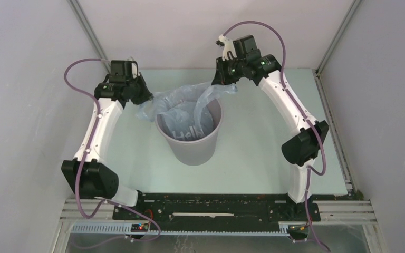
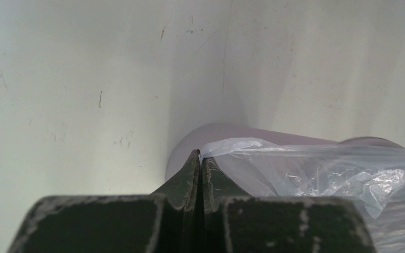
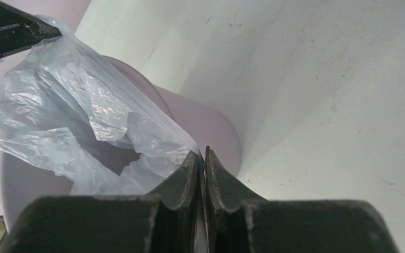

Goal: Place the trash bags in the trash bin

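Currently the left gripper [image 2: 200,158] has its two dark fingers pressed together, and an edge of the pale-blue trash bag [image 2: 316,168] is nipped between their tips. In the left wrist view the film runs away from the tips to the right, crinkled and glossy, over the rounded wall of the grey trash bin [image 1: 190,145]. The right gripper [image 3: 201,157] is likewise closed, its tips pinching another part of the bag's edge, with the film billowing off to the left and the bin's wall just behind the tips. In that same view the left gripper shows at the top left, meeting the bag's far side.

From above, the two grippers hold the bag spread across the bin's mouth. The left one is just off the rim on the side toward the table's left edge, and the right one is at the rim on the side toward the far right corner. Between them the film sags into the bin, and a bunch of it hangs outside the rim on the left. The bin stands upright near the middle of the table [image 1: 253,158], a little nearer the left edge than the right, with white "Hello" lettering on the film inside its mouth. The left arm [image 1: 97,132] and right arm [image 1: 290,100] arch up from the near edge on either side of the bin.
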`<state>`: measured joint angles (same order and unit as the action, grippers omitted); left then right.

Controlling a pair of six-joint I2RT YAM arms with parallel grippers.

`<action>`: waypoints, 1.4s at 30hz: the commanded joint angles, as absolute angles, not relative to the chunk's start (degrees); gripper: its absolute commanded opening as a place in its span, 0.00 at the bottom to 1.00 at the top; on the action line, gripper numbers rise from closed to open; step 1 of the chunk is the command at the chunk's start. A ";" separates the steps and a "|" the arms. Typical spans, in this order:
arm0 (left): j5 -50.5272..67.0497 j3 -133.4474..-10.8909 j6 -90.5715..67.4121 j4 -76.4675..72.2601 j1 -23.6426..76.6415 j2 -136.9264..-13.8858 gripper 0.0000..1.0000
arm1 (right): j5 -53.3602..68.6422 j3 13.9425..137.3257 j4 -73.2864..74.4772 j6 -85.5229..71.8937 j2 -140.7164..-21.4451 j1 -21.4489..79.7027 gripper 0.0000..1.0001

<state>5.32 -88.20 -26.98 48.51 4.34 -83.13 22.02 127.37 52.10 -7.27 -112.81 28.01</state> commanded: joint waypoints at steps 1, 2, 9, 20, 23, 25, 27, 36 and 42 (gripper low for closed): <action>5.62 -92.13 -25.61 49.40 2.81 -84.62 0.05 | 23.69 130.29 54.54 -8.74 -115.09 26.28 0.14; 5.43 -91.84 -25.22 49.96 2.80 -85.02 0.05 | 23.87 130.15 54.88 -8.77 -115.33 26.04 0.13; 7.22 -87.69 -25.77 53.83 2.65 -84.40 0.08 | 25.57 124.06 56.56 -9.36 -114.27 24.61 0.11; 3.78 -81.62 -26.00 55.68 2.66 -75.48 0.40 | 21.14 126.65 63.87 -13.23 -110.96 24.37 0.57; 1.42 -80.95 -25.09 57.01 2.70 -72.55 0.52 | 18.43 131.44 68.28 -14.63 -111.09 23.89 0.64; 0.28 -80.41 -24.78 57.19 2.71 -70.20 0.62 | 16.47 134.93 70.66 -16.43 -110.82 23.61 0.70; 0.17 -80.25 -24.60 57.55 2.72 -68.51 0.72 | 15.52 136.55 71.68 -18.19 -109.99 23.24 0.73; 0.36 -76.33 -23.11 56.67 2.72 -66.28 0.90 | 18.22 137.12 71.52 -26.18 -105.48 19.21 0.82; 0.57 -75.18 -22.70 55.80 2.35 -64.06 0.96 | 24.63 126.69 64.75 -33.17 -99.31 19.31 0.87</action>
